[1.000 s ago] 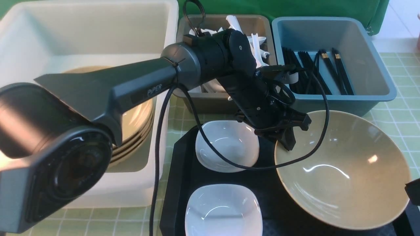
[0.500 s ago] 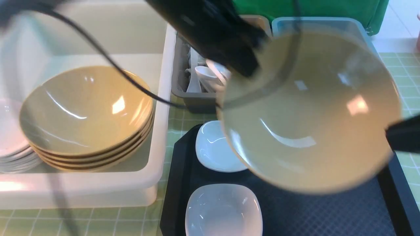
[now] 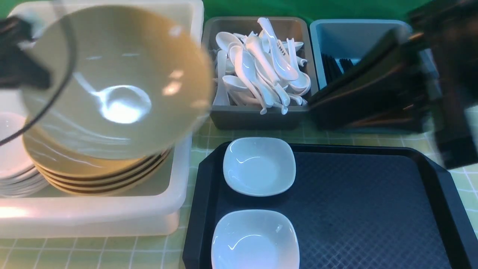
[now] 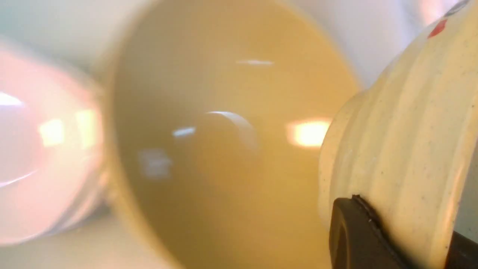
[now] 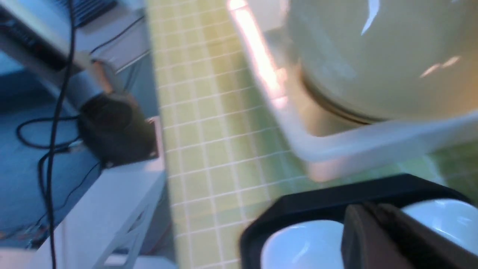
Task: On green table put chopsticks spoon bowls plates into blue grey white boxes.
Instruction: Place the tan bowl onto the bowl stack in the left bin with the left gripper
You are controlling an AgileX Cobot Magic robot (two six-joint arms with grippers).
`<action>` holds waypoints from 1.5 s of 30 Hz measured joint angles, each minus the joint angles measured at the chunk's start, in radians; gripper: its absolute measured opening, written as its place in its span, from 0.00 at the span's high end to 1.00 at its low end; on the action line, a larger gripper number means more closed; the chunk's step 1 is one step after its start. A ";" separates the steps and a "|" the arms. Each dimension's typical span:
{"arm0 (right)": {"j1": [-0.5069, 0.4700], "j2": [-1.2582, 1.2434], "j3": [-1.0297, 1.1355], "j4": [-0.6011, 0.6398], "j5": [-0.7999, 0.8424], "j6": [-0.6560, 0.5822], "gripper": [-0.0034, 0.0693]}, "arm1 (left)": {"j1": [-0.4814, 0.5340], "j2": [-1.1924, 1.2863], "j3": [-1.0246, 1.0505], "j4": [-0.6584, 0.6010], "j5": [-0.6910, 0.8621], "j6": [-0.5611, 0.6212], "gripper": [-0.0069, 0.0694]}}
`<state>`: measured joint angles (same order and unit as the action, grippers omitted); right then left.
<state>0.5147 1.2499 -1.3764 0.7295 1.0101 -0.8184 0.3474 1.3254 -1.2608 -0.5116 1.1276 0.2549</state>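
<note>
My left gripper (image 3: 26, 65) is shut on the rim of the wide tan bowl (image 3: 115, 82), which hangs tilted over the stack of tan bowls (image 3: 101, 170) in the big white tub (image 3: 179, 194). In the left wrist view the gripper (image 4: 407, 231) pinches the cream outer wall of that bowl (image 4: 403, 123). Two white square dishes (image 3: 258, 165) (image 3: 255, 239) lie on the black tray (image 3: 366, 209). My right gripper (image 5: 360, 216) is shut and empty above those dishes. The right arm (image 3: 392, 86) is a dark blur in front of the blue bin (image 3: 358, 33).
The grey bin (image 3: 257, 119) holds several white spoons (image 3: 261, 67). Black chopsticks (image 3: 332, 63) show in the blue bin, partly hidden by the right arm. White plates (image 3: 11, 168) are stacked at the tub's left end. Green checked table (image 3: 112, 254) surrounds everything.
The left gripper has lifted the tan bowl off the tray and swung it left over the white tub. The right arm has swept up in front of the blue bin.
</note>
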 joint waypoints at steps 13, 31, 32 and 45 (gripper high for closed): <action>0.063 0.087 -0.001 -0.085 -0.021 0.034 0.88 | 0.076 0.077 0.172 0.030 -0.194 -0.086 0.88; 0.060 0.167 0.030 -0.339 -0.049 0.471 0.85 | -0.085 0.084 0.172 0.450 -0.242 -0.457 0.16; 0.054 0.173 0.048 -0.341 -0.061 0.488 0.85 | -0.092 0.077 0.172 0.465 -0.242 -0.465 0.12; -0.270 0.183 0.323 -0.100 -0.181 0.444 0.81 | -0.380 -0.222 0.172 0.426 -0.240 -0.189 0.05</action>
<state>0.2447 1.4329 -1.0531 0.6291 0.8293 -0.3746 -0.0326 1.1031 -1.0893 -0.0859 0.8873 0.0659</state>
